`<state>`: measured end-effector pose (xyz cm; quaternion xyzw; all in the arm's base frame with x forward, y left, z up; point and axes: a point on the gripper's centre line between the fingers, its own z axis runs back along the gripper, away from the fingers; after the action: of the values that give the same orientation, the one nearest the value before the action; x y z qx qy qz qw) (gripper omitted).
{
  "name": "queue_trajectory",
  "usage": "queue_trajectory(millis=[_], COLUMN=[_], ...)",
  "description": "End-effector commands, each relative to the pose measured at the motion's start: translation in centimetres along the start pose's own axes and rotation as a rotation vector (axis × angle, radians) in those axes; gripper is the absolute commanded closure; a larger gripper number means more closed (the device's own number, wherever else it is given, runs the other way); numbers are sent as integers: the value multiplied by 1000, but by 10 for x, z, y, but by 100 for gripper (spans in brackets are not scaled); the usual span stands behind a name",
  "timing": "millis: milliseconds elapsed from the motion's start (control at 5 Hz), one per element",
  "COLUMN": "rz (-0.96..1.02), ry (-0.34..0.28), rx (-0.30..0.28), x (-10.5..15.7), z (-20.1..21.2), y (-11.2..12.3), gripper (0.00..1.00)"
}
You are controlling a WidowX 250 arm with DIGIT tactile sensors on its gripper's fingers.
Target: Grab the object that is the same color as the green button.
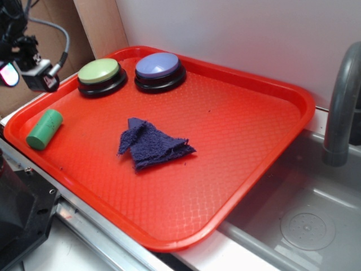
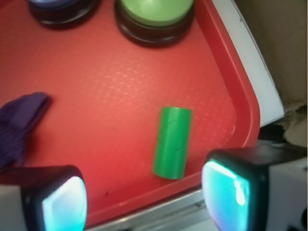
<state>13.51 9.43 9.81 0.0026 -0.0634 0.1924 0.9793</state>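
The green cylinder [image 2: 172, 142] is seen lying on its side on the red tray [image 1: 242, 130], near the tray's rim on the side away from the sink [image 1: 304, 220], and well apart from the green button [image 1: 99, 72]. The green button is set at the tray's far edge, just beside the blue-lavender button [image 1: 158, 66], and a dark blue cloth [image 1: 151, 144] is crumpled near the tray's middle. In the wrist view the gripper [image 2: 144, 197] is shown with its jaws spread wide and nothing held between them; the cylinder is seen ahead of the gap between the two pads [image 2: 63, 204], untouched. The task is judged to be at its approach stage: the matching object has been lined up, but no contact has been made. Descent over the cylinder, closing on it and lifting it are left to be done.
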Motion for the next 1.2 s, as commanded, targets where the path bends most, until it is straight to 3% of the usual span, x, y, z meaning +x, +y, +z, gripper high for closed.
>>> queue_trajectory(millis=[0, 400, 600, 800, 1000], rz=[122, 155, 159, 155, 148], ry=[-32, -8, -8, 7, 11], rx=[51, 70, 72, 67, 65], x=[4, 5, 5, 6, 8], z=[-43, -70, -77, -84, -87], y=[25, 33, 30, 28, 27], gripper=[0, 0, 61, 100, 100])
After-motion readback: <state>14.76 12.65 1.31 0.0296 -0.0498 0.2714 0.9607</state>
